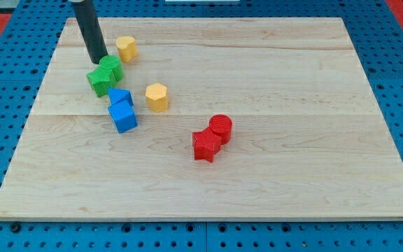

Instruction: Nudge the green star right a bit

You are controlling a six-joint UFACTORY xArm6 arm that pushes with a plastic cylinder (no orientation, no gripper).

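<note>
The arm has no pincer at all, only a dark rod, and my tip [99, 60] sits at the upper-left edge of the green cylinder, touching it or nearly so, which looks to me like the nudge to the right is only starting. The star lies near the board's [292, 175] top-left, pressed against a second green block [99, 81] at its upper right, with a yellow block [126, 48] just above-right, and two blue blocks [122, 110] below it; its ridged points look intact
</note>
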